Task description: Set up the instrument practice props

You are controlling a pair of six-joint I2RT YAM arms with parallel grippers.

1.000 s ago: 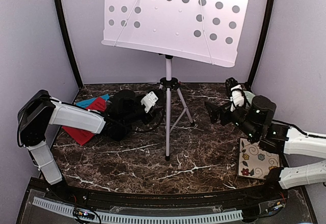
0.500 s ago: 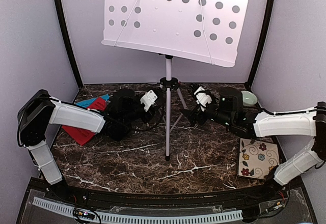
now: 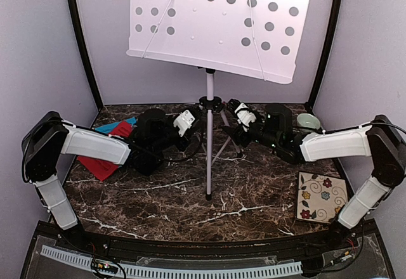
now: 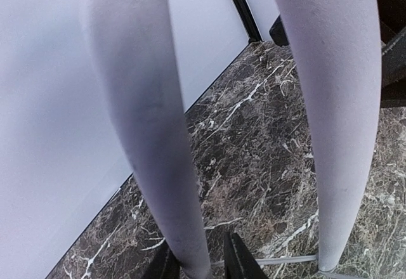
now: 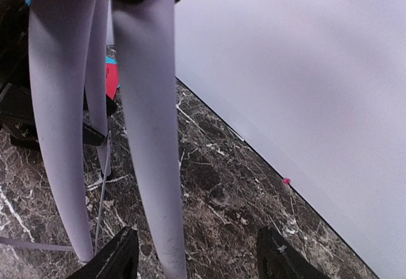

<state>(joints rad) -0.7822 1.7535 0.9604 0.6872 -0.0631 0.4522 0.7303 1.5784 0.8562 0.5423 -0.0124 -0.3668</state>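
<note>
Top external view: nearest to us, at the right, a floral square tile [image 3: 320, 196] lies flat on the dark marble table [image 3: 158, 196]. We record the white tripod music stand [image 3: 209, 85] standing at the middle of the table, with one leg running toward us and its foot down on the marble.

Farther in, both arms reach inward from the sides to the tripod, below the black hub where the legs join. The left gripper [image 4: 200, 263] comes in from the left. In the left wrist view its two black fingertips sit on either side of one white leg, and we see a gap on one side, so we log it as still closing on that leg. The right gripper [image 5: 200, 257] comes in from the right. In the right wrist view its fingers are spread wide, and a white leg stands between them, nearer one finger than the other. We see no contact with either finger, so it has hold of nothing.

On the left, just beyond the left arm, the red page [image 3: 101, 162] lies on the table, partly hidden by the arm. The cyan-blue page [image 3: 120, 125] lies just behind it, toward the far wall. We cannot tell whether the two overlap.

At the far right corner a pale green bowl [image 3: 309, 122] sits beside the right arm.

Farthest and highest, the stand's perforated desk [image 3: 216, 25] is tilted, with two thin wire arms lying across its face.
</note>
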